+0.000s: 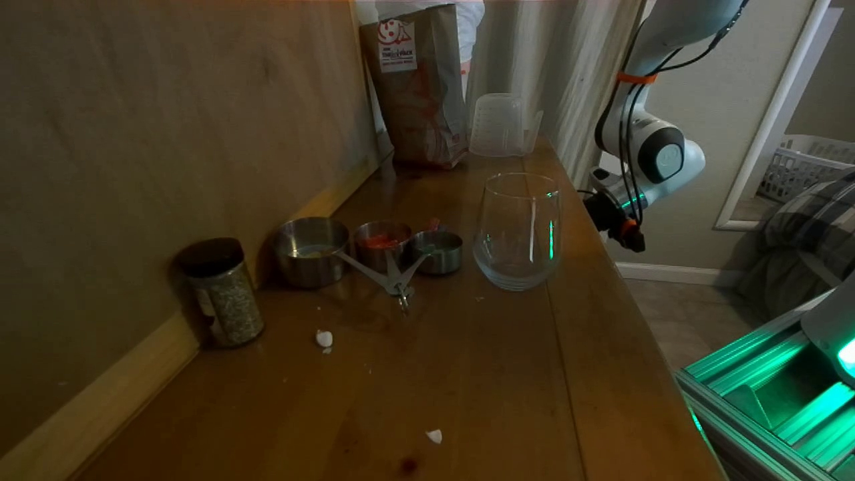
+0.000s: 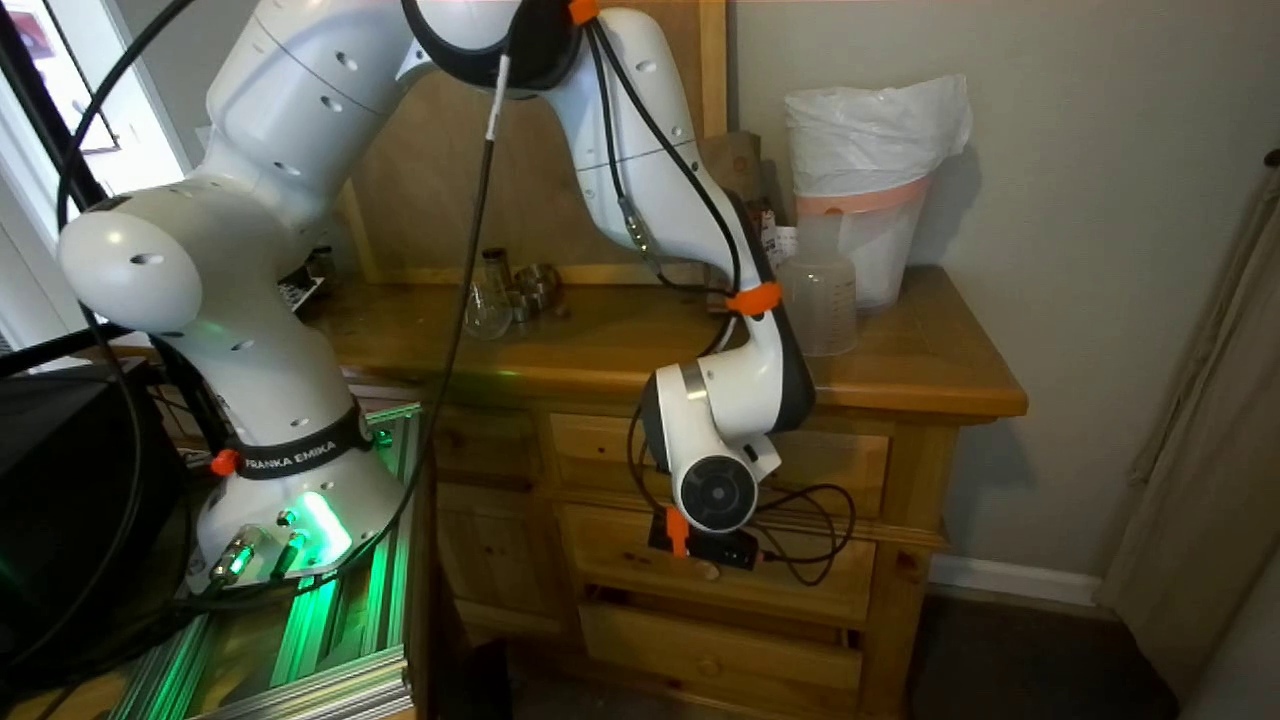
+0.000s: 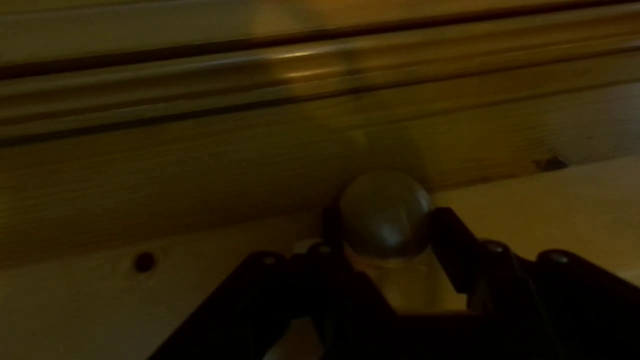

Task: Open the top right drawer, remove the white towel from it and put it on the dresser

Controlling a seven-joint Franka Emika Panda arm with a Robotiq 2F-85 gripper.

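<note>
The dresser (image 2: 620,335) has a top right drawer (image 2: 845,455) that looks shut in an exterior view, partly behind the arm. In the dark wrist view, my gripper (image 3: 387,222) has one finger against each side of a round knob (image 3: 384,200) on a wooden drawer front (image 3: 90,295). The fingers look closed on the knob. In an exterior view the wrist is in front of the right-hand drawers and hides the fingers; in an exterior view the gripper (image 1: 606,212) is partly behind the dresser edge. The white towel is not in view.
On the dresser top are a glass (image 1: 518,234), metal measuring cups (image 1: 311,257), a jar (image 1: 227,300), a paper bag (image 1: 424,93), a plastic jug (image 1: 495,127) and a white bin (image 2: 875,240). The bottom drawer (image 2: 720,655) stands slightly open. Cables (image 2: 835,550) hang beside the wrist.
</note>
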